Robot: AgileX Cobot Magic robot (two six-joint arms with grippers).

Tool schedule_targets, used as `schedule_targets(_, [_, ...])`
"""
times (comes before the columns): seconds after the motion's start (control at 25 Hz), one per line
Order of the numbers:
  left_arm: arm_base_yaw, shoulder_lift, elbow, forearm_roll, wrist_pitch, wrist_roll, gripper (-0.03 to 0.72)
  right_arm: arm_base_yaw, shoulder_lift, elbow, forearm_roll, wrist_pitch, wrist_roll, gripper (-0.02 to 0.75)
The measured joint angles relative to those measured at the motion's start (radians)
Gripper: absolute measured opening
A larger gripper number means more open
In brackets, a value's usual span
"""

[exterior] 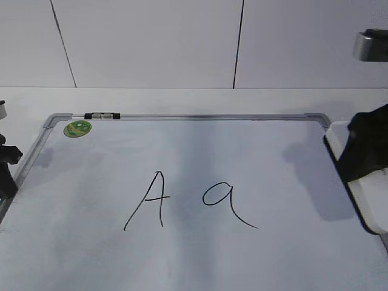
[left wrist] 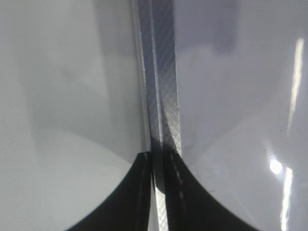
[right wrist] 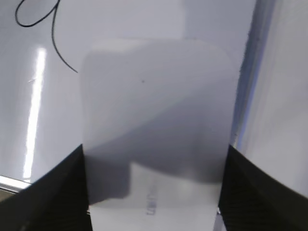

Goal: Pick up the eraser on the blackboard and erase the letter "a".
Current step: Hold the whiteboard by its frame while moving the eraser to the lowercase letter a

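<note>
**Q:** Along the right edge of the blackboard (exterior: 182,254), what is there?

**A:** The right gripper (exterior: 368,145) is clamped on the eraser (exterior: 357,188), a flat white block with a thin black underside. It sits at the board's right edge, just below the rounded grey corner piece. In the right wrist view the eraser (right wrist: 154,130) fills the space between the two black fingers (right wrist: 48,197), which press against its long sides.

**Q:** Where is the letter "a" (exterior: 225,200)?

**A:** Near the middle of the board, slightly right of centre, an oval loop with a long slanting tail. A taller capital "A" (exterior: 148,200) stands just to its left. Bare white board lies between the eraser and the "a".

**Q:** And the left side?

**A:** The left gripper (left wrist: 156,192) sits over the grey metal frame (left wrist: 161,96) on the board's left edge, its fingers nearly together on either side of it. A round green sticker (exterior: 77,128) marks the far left corner, with a small black clip (exterior: 102,116) on the far edge beside it. White surface (exterior: 182,100) runs beyond the far edge.
</note>
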Motion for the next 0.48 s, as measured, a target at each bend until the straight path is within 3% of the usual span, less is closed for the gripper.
schedule_targets(0.24, [0.000, 0.000, 0.000, 0.001, 0.000, 0.000, 0.051, 0.224, 0.152, -0.054, -0.022, -0.038, 0.040, 0.554])
schedule_targets(0.48, [0.000, 0.000, 0.000, 0.001, 0.000, 0.000, 0.051, 0.301, 0.362, -0.184, -0.055, -0.089, 0.048, 0.554])
